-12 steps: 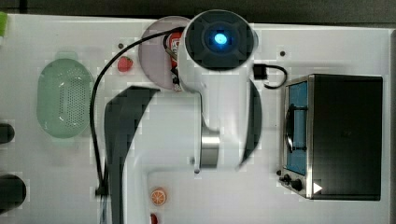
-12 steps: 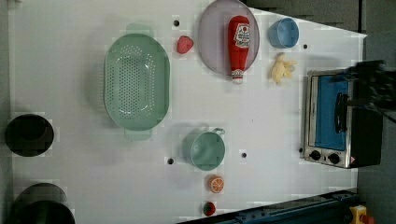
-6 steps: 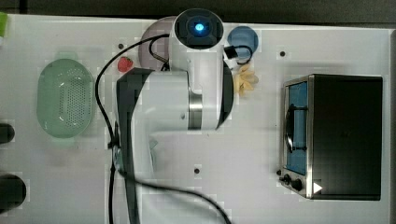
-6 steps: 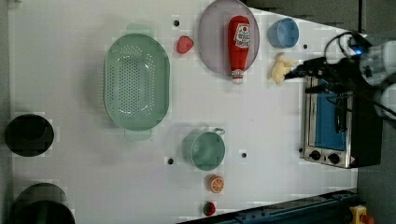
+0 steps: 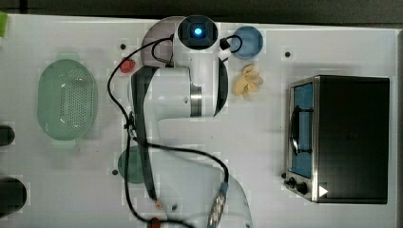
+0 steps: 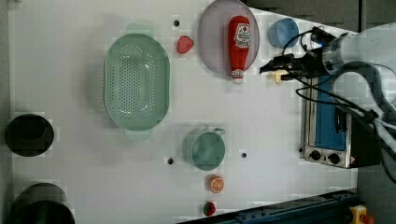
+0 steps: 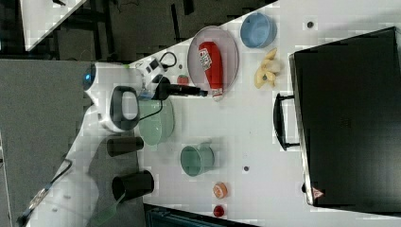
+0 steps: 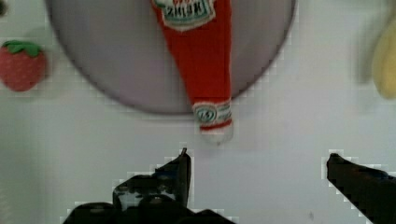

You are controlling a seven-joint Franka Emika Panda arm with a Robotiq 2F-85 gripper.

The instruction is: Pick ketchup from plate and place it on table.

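Note:
The ketchup point(image 6: 238, 44) is a red bottle with a white label, lying on the mauve-grey plate point(image 6: 212, 37) with its cap over the plate's rim. It also shows in the right view as ketchup point(image 7: 211, 64) and in the wrist view as ketchup point(image 8: 201, 60) on the plate point(image 8: 116, 60). My gripper point(image 6: 268, 70) hovers just to the left view's right of the cap, open and holding nothing. In the wrist view the gripper point(image 8: 258, 157) has its fingers spread wide, a little short of the cap. The white table point(image 6: 261, 121) lies around the plate.
A strawberry point(image 6: 184, 44) and a green colander point(image 6: 135, 88) lie to the left view's left of the plate. A blue bowl point(image 6: 282, 32), a banana point(image 5: 247, 81) and a toaster oven point(image 6: 327, 126) are to its right. A teal cup point(image 6: 205, 149) and an orange slice point(image 6: 216, 184) sit lower.
The arm has reached in from the left view's right, bringing the gripper close to the ketchup's cap. The gripper stayed open. The ketchup has not moved.

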